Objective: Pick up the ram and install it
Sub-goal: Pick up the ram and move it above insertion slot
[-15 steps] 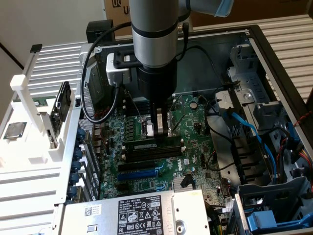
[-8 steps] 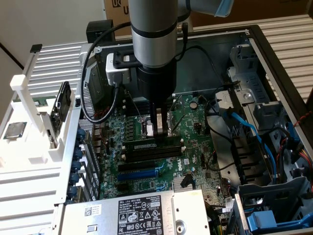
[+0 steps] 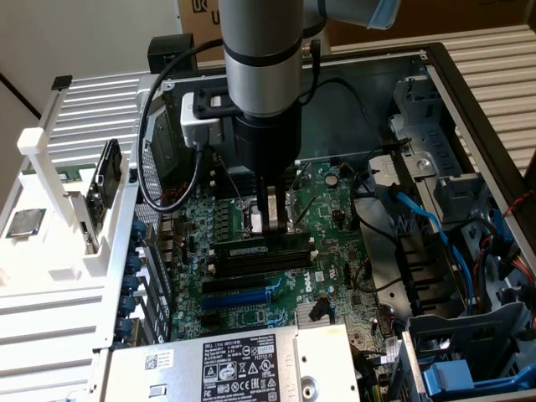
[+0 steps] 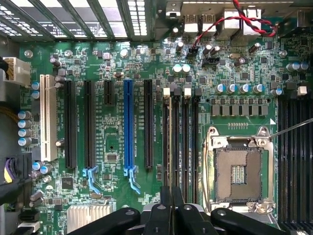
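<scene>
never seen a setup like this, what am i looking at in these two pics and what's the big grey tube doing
The grey tube is a robot arm reaching down into an open computer case. One picture comes from a camera off to the side; the other from a camera on the arm's wrist, looking at the green motherboard. At the arm's tip is the gripper, its tool for holding things. It sits over the ram, a long dark memory stick with a pale label, standing in one of the black slots. Whether it grips the stick, I cannot tell. At the exterior view's left, a silver processor chip lies on a white rack.
</scene>
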Action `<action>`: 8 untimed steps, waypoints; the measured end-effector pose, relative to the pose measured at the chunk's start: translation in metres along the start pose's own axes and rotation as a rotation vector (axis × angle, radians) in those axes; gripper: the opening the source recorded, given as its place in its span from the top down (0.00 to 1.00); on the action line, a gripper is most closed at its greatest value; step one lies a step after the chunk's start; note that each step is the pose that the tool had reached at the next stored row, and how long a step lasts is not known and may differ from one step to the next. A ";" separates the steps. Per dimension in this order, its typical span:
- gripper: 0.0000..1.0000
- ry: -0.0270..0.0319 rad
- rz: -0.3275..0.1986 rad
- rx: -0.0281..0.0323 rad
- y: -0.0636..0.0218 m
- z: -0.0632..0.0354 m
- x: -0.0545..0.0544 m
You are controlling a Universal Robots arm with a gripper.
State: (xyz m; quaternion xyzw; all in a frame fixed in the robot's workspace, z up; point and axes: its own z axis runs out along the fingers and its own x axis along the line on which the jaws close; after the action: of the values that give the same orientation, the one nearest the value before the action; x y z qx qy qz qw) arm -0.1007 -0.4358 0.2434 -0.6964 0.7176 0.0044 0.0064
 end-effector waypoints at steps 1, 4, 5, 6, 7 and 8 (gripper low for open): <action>0.88 0.0001 0.000 0.0012 0.0001 0.0001 0.000; 0.88 -0.0001 0.000 0.0062 0.0002 0.0010 0.000; 0.88 0.0001 0.000 0.0075 0.0003 0.0011 0.000; 0.88 0.0001 0.000 0.0083 0.0003 0.0012 0.000; 0.88 0.0000 0.000 0.0088 0.0003 0.0013 0.000; 0.88 -0.0002 0.000 0.0093 0.0005 0.0014 0.000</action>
State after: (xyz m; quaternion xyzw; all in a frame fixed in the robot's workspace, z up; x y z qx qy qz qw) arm -0.1012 -0.4358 0.2419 -0.6964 0.7175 0.0012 0.0097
